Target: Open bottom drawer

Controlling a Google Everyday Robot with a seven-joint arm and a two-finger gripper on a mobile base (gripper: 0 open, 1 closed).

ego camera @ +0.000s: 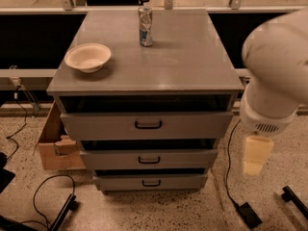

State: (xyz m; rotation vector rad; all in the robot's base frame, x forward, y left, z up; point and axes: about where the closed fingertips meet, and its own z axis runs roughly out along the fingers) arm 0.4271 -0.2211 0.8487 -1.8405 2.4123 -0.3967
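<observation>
The cabinet point(144, 129) stands on a speckled floor point(159, 211), and its flat grey worktop point(183, 61) carries two items. A pale bowl point(88, 57) sits upright near the left front corner. A can point(145, 26) stands upright near the middle of the worktop, well apart from the bowl. Three grey drawer fronts are stacked below the worktop, each narrower and shorter than the one above it and each with a dark gap along its top edge. The top drawer point(192, 125) is the widest, and the middle drawer point(187, 159) lies under it. The bottom drawer point(183, 182) is the lowest and narrowest, sitting just above the floor. A small black loop handle point(151, 183) is fitted at its centre. The white arm point(276, 76) fills the right side of the view, off the cabinet's right front corner. The end effector point(255, 155) hangs below the arm housing and points downward. It is beside the cabinet's right side at about the height of the worktop, and it touches nothing. Whether it is open or closed cannot be told from here. It is well apart from the handle. A cardboard box point(53, 146) rests against the cabinet's left side. Black cables point(41, 196) lie on the floor at the lower left. A black adapter point(249, 214) with its cord lies on the floor below the end effector.
</observation>
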